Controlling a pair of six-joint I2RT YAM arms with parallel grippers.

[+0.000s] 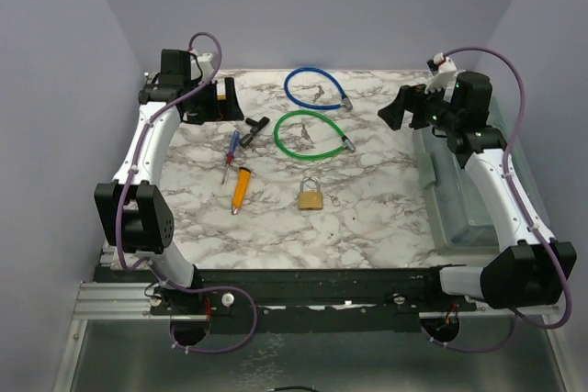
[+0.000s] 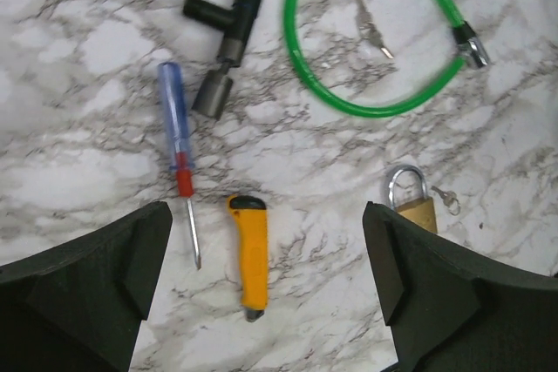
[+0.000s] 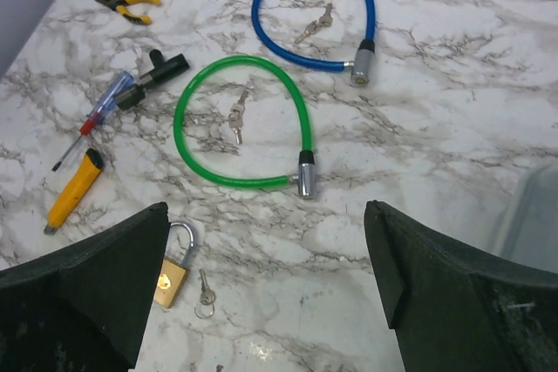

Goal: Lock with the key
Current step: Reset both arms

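Observation:
A brass padlock point(image 1: 310, 196) lies near the middle of the marble table; it also shows in the left wrist view point(image 2: 411, 202) and the right wrist view point(image 3: 173, 274). Its small key point(image 3: 204, 290) lies just right of it on the table, also seen in the left wrist view point(image 2: 445, 199). My left gripper point(image 1: 223, 100) is open and empty at the far left, high above the table. My right gripper point(image 1: 397, 107) is open and empty at the far right, also raised.
A green cable lock point(image 1: 310, 133) and a blue cable lock point(image 1: 314, 88) lie at the back, each with keys inside its loop. A yellow utility knife point(image 1: 240, 189), a blue-red screwdriver point(image 1: 230, 151) and a black tool point(image 1: 253, 127) lie left. A clear bin point(image 1: 459, 185) stands right.

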